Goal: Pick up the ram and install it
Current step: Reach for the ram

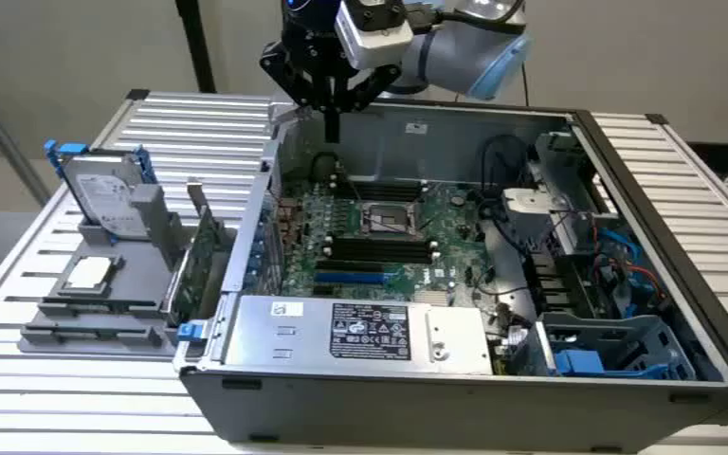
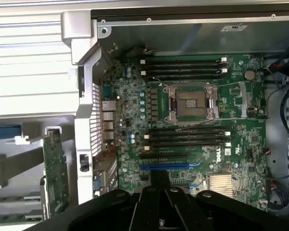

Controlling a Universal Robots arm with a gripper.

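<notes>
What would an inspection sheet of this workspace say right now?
Surface: ribbed metal table bearing an open computer case and a grey parts tray.
Job's things: the ram, seemingly the thin dark sticks in the grey parts tray; black memory slots look empty.
Clutter: hard drive, silver processor chip and green expansion card at the tray.
Grippers: gripper, fingers closed, holding nothing.
Cables: blue and black cables inside the case, exterior view's right.
Surroundings: plain wall; a black pole and a grey metal rod in front of it.
</notes>
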